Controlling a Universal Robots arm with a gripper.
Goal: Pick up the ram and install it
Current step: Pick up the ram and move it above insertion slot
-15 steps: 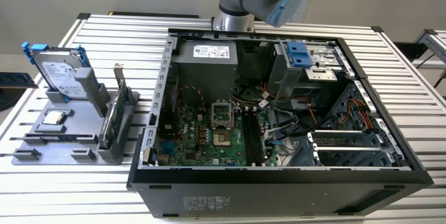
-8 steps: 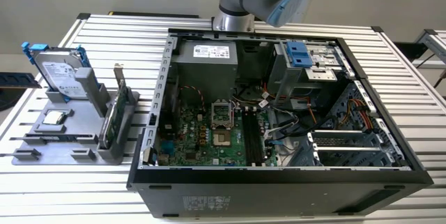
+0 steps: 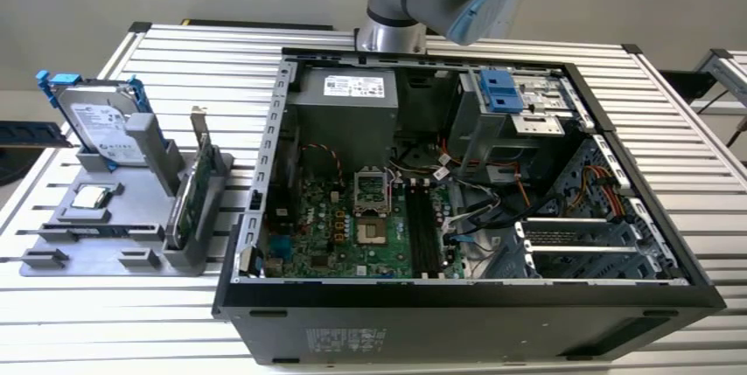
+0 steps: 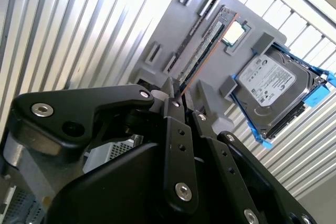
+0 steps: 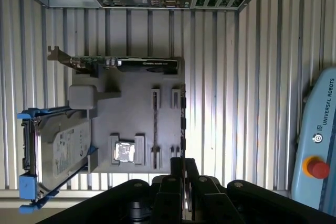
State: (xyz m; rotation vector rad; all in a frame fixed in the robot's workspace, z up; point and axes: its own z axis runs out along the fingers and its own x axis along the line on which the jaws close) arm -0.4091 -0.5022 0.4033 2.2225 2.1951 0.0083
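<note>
above the grey parts tray your gripper hangs with fingers closed on a ram stick, another standing beside the processor chip.

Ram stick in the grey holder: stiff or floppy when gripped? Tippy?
Probably stiff: the ram looks like a straight, flat board in the second wrist view. Likely light, being far slimmer than the hard drive nearby. It stands on edge in slots of the grey holder, so off them it would probably tip flat.

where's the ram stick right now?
The ram stick is held in the gripper's fingers at the exterior view's left edge, above the table, outside the computer case.
</note>
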